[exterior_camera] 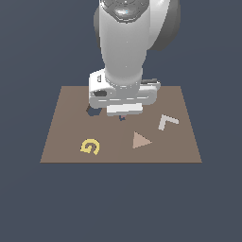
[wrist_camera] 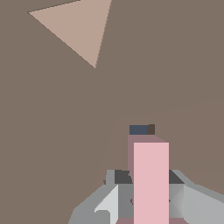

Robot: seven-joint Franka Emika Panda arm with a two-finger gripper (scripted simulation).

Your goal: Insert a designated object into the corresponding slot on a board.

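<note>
T-block [wrist_camera: 151, 179] pinched between pincer [wrist_camera: 151, 197] fingers, low over board [wrist_camera: 52, 131].

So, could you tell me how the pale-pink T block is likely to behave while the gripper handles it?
The pink T block looks rigid with flat faces, so it probably won't flex or roll. Held between the gripper fingers by its straight stem, it could slip or twist if it catches an edge of the dark slot. It seems small and thin, so likely light.

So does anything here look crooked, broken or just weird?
Nothing stands out. The yellow G, pale L and tan triangle lie flat and apart on the board; the gripper holds the pink block.
</note>
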